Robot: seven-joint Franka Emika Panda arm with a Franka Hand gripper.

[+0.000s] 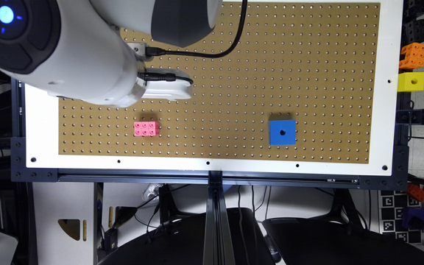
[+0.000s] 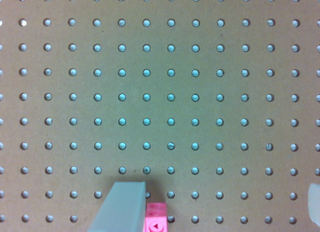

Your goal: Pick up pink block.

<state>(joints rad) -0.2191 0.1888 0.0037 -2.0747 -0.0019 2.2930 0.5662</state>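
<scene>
The pink block (image 1: 146, 128) is a small bright pink piece with a grid of round holes, lying flat on the brown pegboard (image 1: 234, 73) toward the exterior view's left. My gripper (image 1: 168, 89) shows as a white part hanging a short way above it in the picture, slightly toward the exterior view's right. In the wrist view the gripper (image 2: 217, 212) is open. One pale finger (image 2: 122, 207) stands right beside the pink block (image 2: 155, 219), which is cut off by the frame edge, and the other finger barely shows at the far side. Nothing is held.
A larger blue cube (image 1: 282, 132) with one centre hole sits on the pegboard toward the exterior view's right. An orange holed block (image 1: 413, 55) and a yellow cube (image 1: 411, 81) rest off the board's right edge. The arm's big white body (image 1: 68, 55) overhangs the upper left.
</scene>
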